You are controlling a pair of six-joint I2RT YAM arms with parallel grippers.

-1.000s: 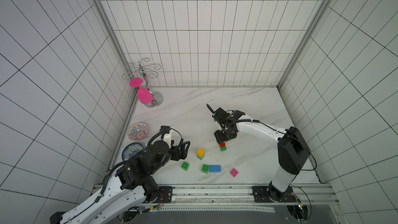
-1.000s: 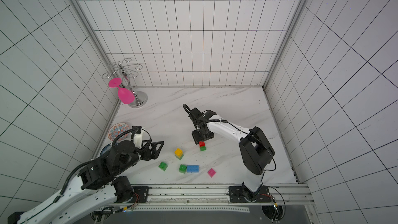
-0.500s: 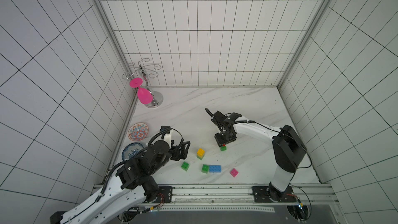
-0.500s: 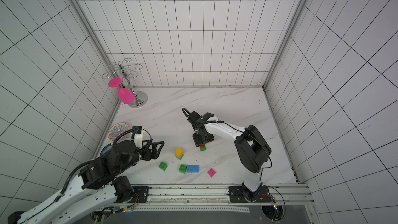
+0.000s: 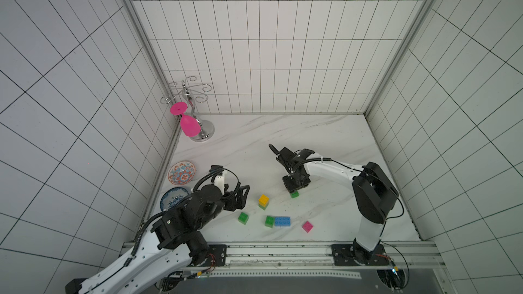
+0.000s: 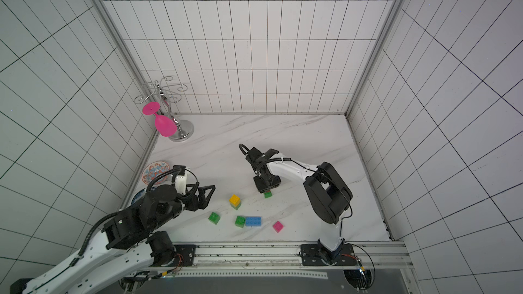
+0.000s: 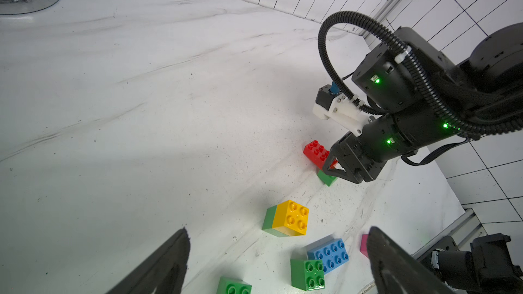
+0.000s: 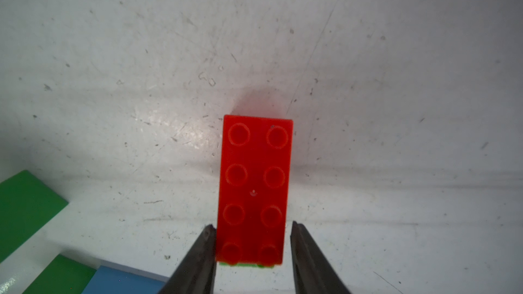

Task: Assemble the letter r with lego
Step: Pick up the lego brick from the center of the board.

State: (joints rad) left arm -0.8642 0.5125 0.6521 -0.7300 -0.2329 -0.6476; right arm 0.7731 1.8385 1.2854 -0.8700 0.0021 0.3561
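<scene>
**Right pincer straddling the red brick, mid-table**

Top views, far left: a red-patterned plate and a blue plate lie flat against the left wall. Behind them, at the upper left corner of the marble table, stands a chrome glass stand. A pink glass hangs upside down from it.

Lower left: the left gripper hangs over the table near the plates. Its jaws are spread as wide as they go and it carries nothing.

Lower centre, a loose scatter of lego:
- A lone green cube sits nearest the left gripper.
- A yellow cube is stacked on a green base cube.
- A paired green cube touches the left end of the blue brick.
- A pink cube lies apart, further right.

Right of centre: the right gripper points down at the red brick. One end of this brick sits on a support green cube, and the other end juts out over bare table.

In the right wrist view the jaws are partly closed around the supported end. One finger lies against the brick's side. The other finger shows a thin sliver of gap. Whether the brick is actually clamped cannot be told.
</scene>
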